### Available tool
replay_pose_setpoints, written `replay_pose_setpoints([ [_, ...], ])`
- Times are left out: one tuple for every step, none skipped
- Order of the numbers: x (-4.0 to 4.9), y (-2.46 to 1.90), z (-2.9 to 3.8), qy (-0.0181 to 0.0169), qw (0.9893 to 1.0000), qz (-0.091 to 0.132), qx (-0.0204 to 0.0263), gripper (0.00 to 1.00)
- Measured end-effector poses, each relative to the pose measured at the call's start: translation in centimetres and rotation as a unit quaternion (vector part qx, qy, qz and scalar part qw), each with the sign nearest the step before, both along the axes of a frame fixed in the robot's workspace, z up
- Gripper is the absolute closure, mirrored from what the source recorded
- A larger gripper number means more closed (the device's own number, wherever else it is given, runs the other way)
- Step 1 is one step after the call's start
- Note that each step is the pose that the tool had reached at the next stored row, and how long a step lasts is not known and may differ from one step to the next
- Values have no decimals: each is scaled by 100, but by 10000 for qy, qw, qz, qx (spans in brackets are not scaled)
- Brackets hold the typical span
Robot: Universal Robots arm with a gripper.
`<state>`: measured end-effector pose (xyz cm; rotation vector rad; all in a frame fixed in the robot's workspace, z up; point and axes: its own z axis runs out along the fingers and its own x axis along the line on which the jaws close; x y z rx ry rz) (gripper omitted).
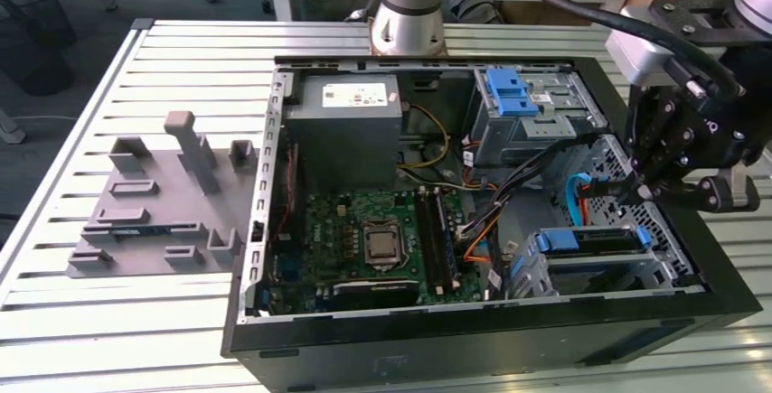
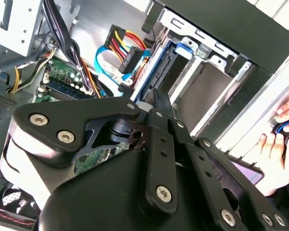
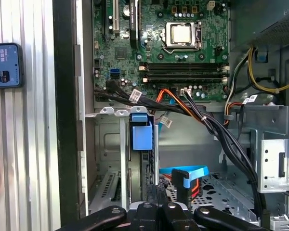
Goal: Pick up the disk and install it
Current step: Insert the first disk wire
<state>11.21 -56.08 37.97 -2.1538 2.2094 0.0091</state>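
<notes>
Open computer case [image 1: 483,334] lying on its side on a slatted metal desk [image 1: 157,321], with the motherboard [image 1: 374,235] exposed at its centre. The gripper [image 1: 645,190] hangs over the case's drive-bay corner, toward the exterior view's right of the motherboard; its black linkage also fills the foreground in both wrist views [image 2: 156,98] [image 3: 156,192]. The jaws are together, and nothing is visibly held between them. The disk [image 1: 588,241], with its blue rail, sits in the lower drive cage [image 1: 657,271] just below the gripper, edge-on in the first wrist view [image 3: 140,144]. The grey power-supply box [image 1: 350,135] lies on the far side of the motherboard from the case's front edge. A grey fixture tray [image 1: 157,212] rests on the desk beside the case. A person's hand [image 2: 279,144] rests near the case wall, next to a phone [image 3: 6,65].
</notes>
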Motion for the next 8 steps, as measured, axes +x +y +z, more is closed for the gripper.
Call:
replay_pose_setpoints([
  [7, 11, -3, 0, 10000, 0, 0, 89],
  [10, 19, -5, 0, 10000, 0, 0, 89],
  [11, 25, -5, 0, 10000, -1, -1, 89],
  [12, 31, -6, 0, 10000, -1, -2, 89],
  [12, 36, -7, -1, 10000, -1, -5, 89],
  [13, 40, -7, -2, 10000, 0, -10, 89],
  [14, 42, -7, -6, 10000, 1, -16, 89],
  [14, 42, -8, -15, 10000, 1, -18, 89],
])
